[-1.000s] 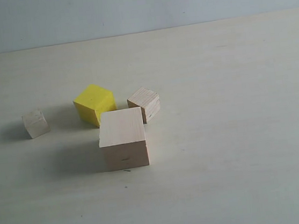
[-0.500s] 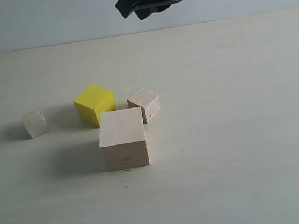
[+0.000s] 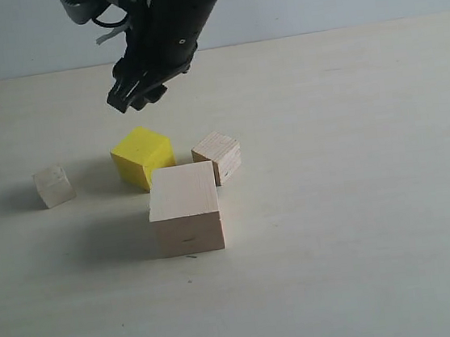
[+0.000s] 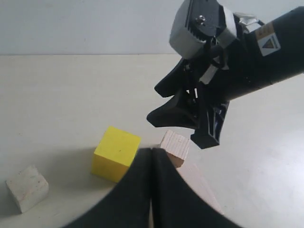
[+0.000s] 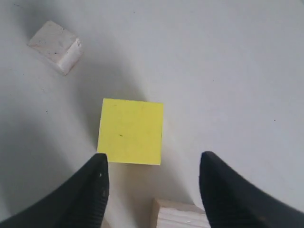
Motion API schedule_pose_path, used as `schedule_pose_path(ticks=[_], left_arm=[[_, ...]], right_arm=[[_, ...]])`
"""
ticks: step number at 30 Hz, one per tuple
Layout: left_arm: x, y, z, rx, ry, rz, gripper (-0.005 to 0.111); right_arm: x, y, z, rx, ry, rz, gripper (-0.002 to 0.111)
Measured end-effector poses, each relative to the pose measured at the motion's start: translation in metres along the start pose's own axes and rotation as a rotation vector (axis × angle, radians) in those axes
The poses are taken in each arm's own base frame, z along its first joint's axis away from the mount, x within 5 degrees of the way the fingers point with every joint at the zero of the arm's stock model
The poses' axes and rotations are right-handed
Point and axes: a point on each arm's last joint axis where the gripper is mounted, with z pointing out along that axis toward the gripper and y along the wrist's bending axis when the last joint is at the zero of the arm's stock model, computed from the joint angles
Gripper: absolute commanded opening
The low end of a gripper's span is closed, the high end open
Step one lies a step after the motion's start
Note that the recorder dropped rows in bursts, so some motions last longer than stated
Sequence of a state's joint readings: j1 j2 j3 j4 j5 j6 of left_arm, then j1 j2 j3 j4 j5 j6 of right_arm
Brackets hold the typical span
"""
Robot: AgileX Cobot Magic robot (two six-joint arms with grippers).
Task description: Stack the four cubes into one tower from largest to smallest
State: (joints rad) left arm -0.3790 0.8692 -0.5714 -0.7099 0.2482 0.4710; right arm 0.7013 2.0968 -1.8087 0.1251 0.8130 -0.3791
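Right fingers apart over one yellow cube, left fingers together, three pale wood cubes, none stacked

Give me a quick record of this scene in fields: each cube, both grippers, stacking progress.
large pale cube: on table, nothing on it
yellow cube: behind it, unstacked
small grained cube: right of yellow, unstacked
tiny whitish cube: alone, far left
right gripper: open, empty, above yellow cube
left gripper: shut, empty
stacking: not started
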Motion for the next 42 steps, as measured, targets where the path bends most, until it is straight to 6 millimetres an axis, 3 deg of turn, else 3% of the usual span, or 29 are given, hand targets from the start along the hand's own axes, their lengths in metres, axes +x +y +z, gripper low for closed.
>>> schedule_pose_path(ticks=[6,8,10,11,13,20,23,30,42], left_arm=[[0.0,0.0,0.0,0.002,0.003,0.0,0.0],[0.001,0.0,0.0,0.004,0.008,0.0,0.0],[0.002,-0.001,0.0,0.009,0.017,0.0,0.0],[0.002,-0.001,0.0,0.009,0.019,0.0,0.0],[0.002,-0.001,0.0,0.014,0.027,0.0,0.0],[0.003,-0.001,0.0,0.016,0.03,0.0,0.0],[0.003,-0.001,0.0,0.015,0.031,0.002,0.0],[0.003,-0.001,0.0,0.016,0.032,0.002,0.0],[0.003,-0.001,0.0,0.016,0.032,0.002,0.0]], right_arm=[[-0.006,-0.004,0.018,0.01,-0.022,0.015,0.055],[-0.003,-0.006,0.023,0.032,-0.005,0.019,0.049],[0.001,-0.011,0.026,0.09,0.029,0.043,0.03],[0.002,-0.012,0.026,0.102,0.044,0.05,0.013],[0.005,-0.015,0.026,0.119,0.066,0.055,0.0],[0.019,-0.036,0.026,0.123,0.146,0.086,0.0],[0.033,-0.046,0.033,0.008,0.19,0.162,0.0],[0.038,-0.035,0.046,-0.143,0.214,0.193,0.0],[0.048,-0.03,0.059,-0.196,0.28,0.204,0.0]])
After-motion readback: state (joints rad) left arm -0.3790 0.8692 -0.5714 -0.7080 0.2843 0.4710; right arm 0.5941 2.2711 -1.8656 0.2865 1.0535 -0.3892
